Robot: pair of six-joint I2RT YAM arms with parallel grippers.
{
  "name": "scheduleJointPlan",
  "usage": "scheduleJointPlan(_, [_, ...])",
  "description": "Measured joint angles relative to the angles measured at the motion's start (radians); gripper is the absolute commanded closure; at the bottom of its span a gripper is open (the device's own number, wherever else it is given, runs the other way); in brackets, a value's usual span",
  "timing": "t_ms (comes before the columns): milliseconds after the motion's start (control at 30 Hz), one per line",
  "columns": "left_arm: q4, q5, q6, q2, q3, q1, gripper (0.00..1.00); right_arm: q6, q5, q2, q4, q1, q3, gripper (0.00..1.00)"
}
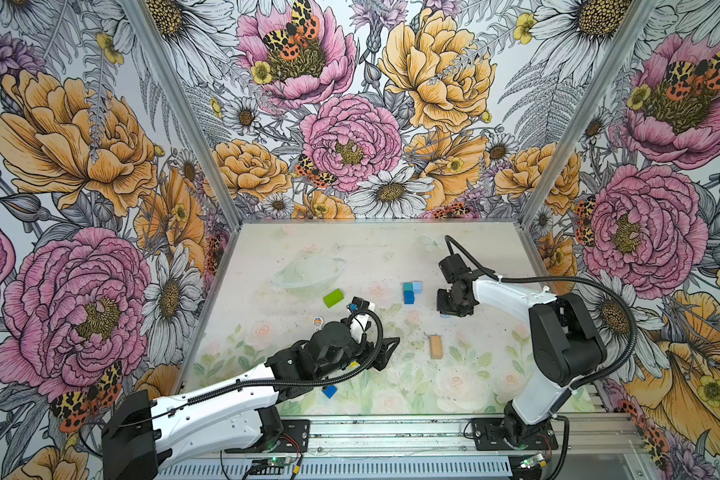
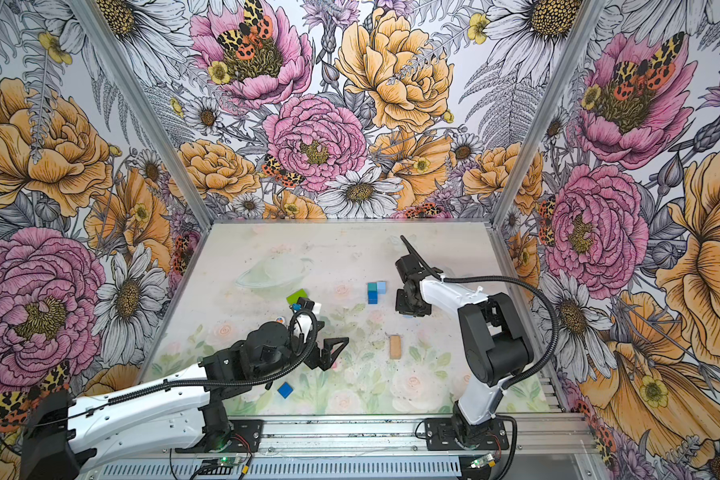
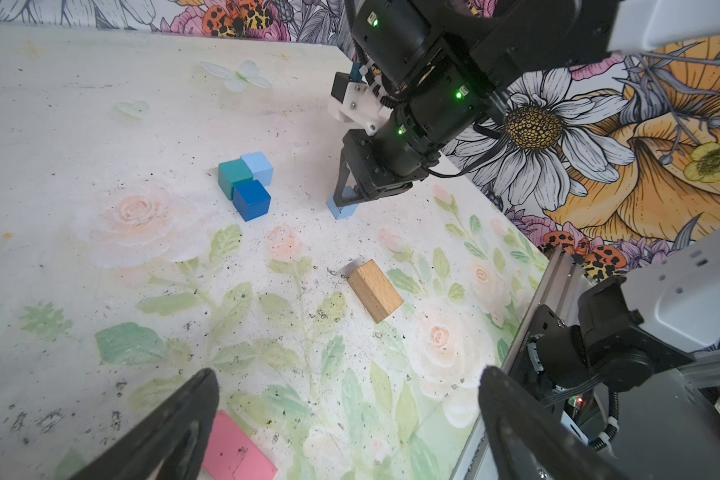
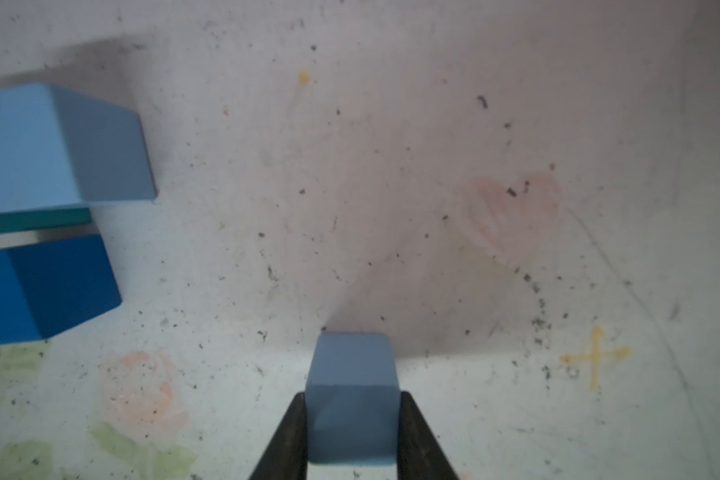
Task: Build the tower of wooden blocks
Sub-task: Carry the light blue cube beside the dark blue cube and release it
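Note:
Three cubes stand touching on the table: teal (image 1: pixel 407 286), light blue (image 1: pixel 417 286) and dark blue (image 1: pixel 409 296); the left wrist view shows the same cluster (image 3: pixel 244 183). Just right of them my right gripper (image 4: pixel 352 399) is shut on another light blue cube (image 4: pixel 352 419), held low at the table (image 3: pixel 341 210). My left gripper (image 3: pixel 350 384) is open over the table front with nothing between its fingers; a pink brick (image 3: pixel 238 449) lies beside one finger. A tan brick (image 1: pixel 435 347) lies flat between the arms. A green brick (image 1: pixel 334 297) and a loose dark blue cube (image 1: pixel 329 391) lie on the left.
A tiny white astronaut figure (image 1: pixel 316 323) stands left of my left wrist. Flowered walls close in the table (image 1: pixel 350 249) on three sides. The metal rail (image 1: pixel 391 432) with both arm bases runs along the front edge.

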Motion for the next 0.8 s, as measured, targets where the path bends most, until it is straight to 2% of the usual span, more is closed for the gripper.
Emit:
scheduleJointPlan(500, [0.006, 0.054, 0.0, 0.014, 0.0, 0.061, 0.01, -0.026, -0.043, 0.127, 0.026, 0.034, 0.153, 0.69])
scheduleJointPlan(800, [0.012, 0.067, 0.0, 0.018, 0.0, 0.077, 0.01, -0.041, -0.055, 0.149, 0.032, 0.049, 0.179, 0.68])
